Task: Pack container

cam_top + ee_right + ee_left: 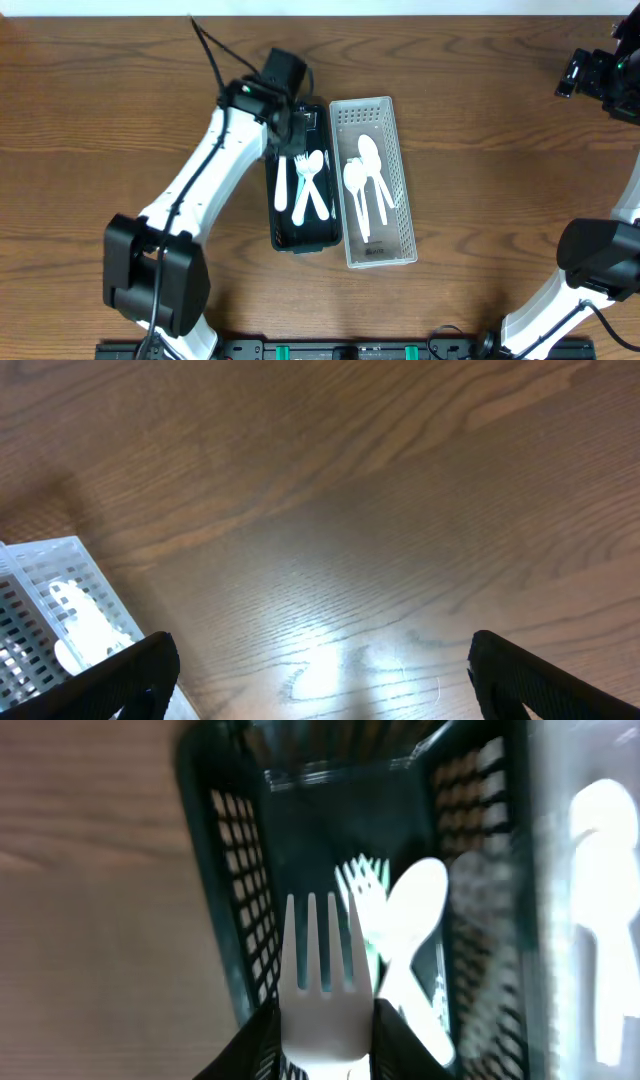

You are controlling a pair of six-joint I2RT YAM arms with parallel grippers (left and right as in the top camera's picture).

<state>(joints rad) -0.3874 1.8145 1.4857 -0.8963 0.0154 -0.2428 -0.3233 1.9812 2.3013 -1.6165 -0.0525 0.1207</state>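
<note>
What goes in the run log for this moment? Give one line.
left gripper: shut on fork, over black basket | right gripper: open, empty | white basket: holds spoons

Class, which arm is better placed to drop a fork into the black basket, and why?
Left. The left gripper holds a fork over the black basket; the right gripper hangs open and empty over bare table, away from it.
</note>
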